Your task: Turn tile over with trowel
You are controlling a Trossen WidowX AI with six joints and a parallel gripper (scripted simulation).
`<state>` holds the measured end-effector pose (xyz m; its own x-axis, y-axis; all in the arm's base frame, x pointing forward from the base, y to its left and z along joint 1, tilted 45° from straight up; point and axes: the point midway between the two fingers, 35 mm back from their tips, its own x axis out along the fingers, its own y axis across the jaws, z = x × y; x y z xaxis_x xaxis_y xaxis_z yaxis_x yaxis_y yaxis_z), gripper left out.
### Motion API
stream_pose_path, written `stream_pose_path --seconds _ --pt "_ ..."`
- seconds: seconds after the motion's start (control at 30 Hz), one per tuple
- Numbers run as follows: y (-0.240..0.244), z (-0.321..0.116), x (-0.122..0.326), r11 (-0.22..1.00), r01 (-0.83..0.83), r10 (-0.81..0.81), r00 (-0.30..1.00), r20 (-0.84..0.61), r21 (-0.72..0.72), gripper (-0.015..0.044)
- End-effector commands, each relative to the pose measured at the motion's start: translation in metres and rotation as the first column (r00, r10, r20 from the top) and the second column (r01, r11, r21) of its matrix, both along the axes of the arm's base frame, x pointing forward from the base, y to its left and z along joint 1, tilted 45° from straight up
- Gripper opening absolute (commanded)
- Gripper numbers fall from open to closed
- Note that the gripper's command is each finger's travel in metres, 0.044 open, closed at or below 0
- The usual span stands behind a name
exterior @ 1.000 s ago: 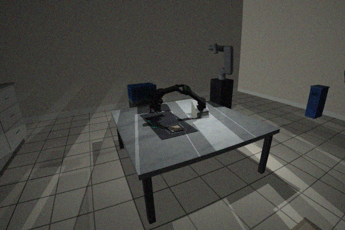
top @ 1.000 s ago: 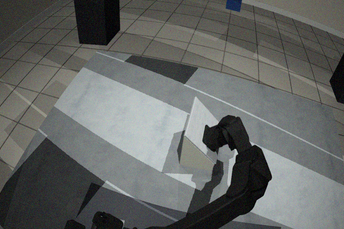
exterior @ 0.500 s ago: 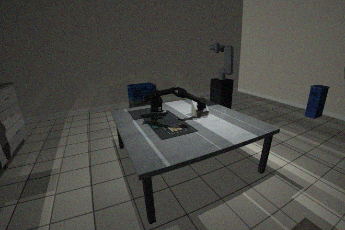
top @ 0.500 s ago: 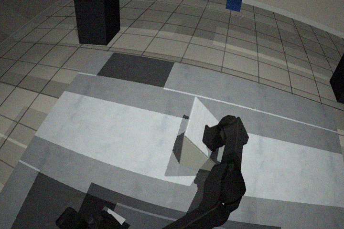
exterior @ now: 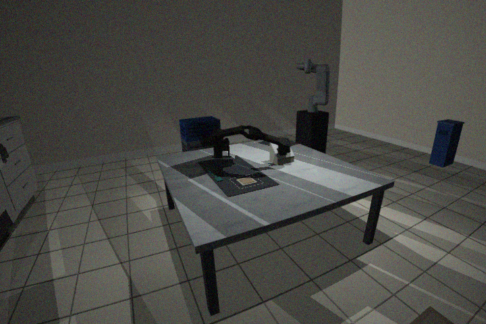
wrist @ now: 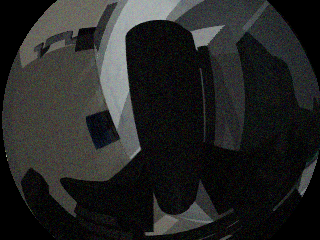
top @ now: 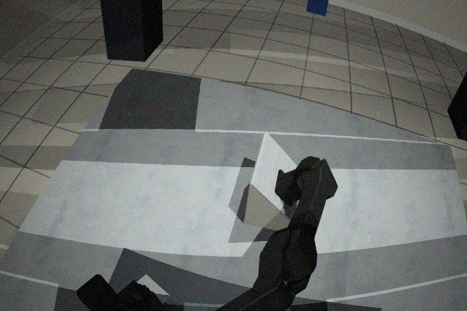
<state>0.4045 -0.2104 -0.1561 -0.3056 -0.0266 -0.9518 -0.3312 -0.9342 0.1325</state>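
Observation:
My gripper (exterior: 221, 151) (wrist: 168, 146) is shut on the trowel, low over the far part of the dark mat (exterior: 233, 191) (top: 201, 280). The trowel's dark handle (wrist: 160, 95) fills the middle of the wrist view. Its blade cannot be made out. The pale tan tile (exterior: 246, 181) lies flat on the mat inside the dashed outline in the exterior view; its marked side cannot be told at this size. The gripper is well away from the tile. The tile is outside the top view.
A small teal thing (exterior: 216, 177) lies on the mat left of the tile. A pale wedge-shaped block (top: 265, 207) with a sloping white face stands beside the arm's base. The table (exterior: 308, 198) has bands of light and shadow.

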Motion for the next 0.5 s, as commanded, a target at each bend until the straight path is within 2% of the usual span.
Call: stream_pose_path --seconds 0.0,0.47 --pt "0.002 -0.003 0.0 1.0 0.003 -0.003 1.0 -0.008 -0.008 0.0" --pt "0.019 -0.019 -0.001 1.0 0.01 -0.009 1.0 -0.024 0.009 0.0"
